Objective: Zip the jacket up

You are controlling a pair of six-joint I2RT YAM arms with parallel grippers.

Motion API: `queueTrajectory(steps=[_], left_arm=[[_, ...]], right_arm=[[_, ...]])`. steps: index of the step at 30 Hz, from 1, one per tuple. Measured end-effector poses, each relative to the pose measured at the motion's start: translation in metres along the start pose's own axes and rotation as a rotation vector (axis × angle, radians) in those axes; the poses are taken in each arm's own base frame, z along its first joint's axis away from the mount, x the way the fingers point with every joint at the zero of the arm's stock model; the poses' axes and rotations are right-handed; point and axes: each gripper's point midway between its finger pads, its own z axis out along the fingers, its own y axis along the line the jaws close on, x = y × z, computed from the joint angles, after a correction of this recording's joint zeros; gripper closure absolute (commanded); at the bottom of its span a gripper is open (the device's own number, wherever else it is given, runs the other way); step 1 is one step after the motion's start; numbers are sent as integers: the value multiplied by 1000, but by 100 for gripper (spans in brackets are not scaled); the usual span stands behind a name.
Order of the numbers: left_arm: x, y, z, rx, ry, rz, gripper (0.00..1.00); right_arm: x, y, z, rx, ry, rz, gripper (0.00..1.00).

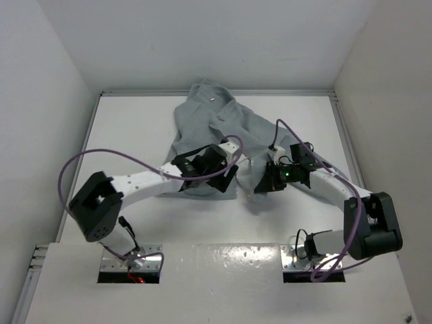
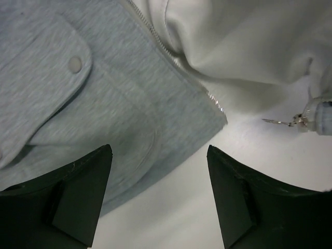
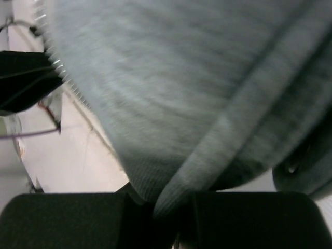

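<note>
Black fingers (image 2: 72,202) of the left tool (image 2: 159,155) stand apart over the near hem corner of the light grey fleece jacket (image 2: 119,88), which lies collar-away on the white worktop (image 2: 238,155). Its toothed zip edge (image 2: 176,65) runs diagonally away from that tool. The small metal slider (image 2: 298,122) sits apart on the other panel, toward the right tool (image 3: 166,212), which appears clamped on a lifted grey fold. Blur and fabric hide that grip's exact spot.
</note>
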Motion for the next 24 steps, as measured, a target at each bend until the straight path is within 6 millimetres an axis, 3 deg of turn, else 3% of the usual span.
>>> queueTrajectory(steps=[2,7,11,15,19,24], left_arm=[[1,-3,16,-28,27,-23,17],[28,6,43,-151,138,-103,17],[41,4,42,-196,192,-162,24],[38,-5,39,-195,191,-217,24],[44,-18,36,-187,206,-241,9],[46,-24,46,-213,234,-268,7]], right_arm=[[0,-16,-5,41,-19,55,100],[-1,-38,-15,101,-43,145,100],[0,-39,-15,110,-42,147,100],[0,-40,-15,115,-42,148,100],[-1,-40,-15,117,-43,147,100],[-1,-41,-15,117,-43,148,100]])
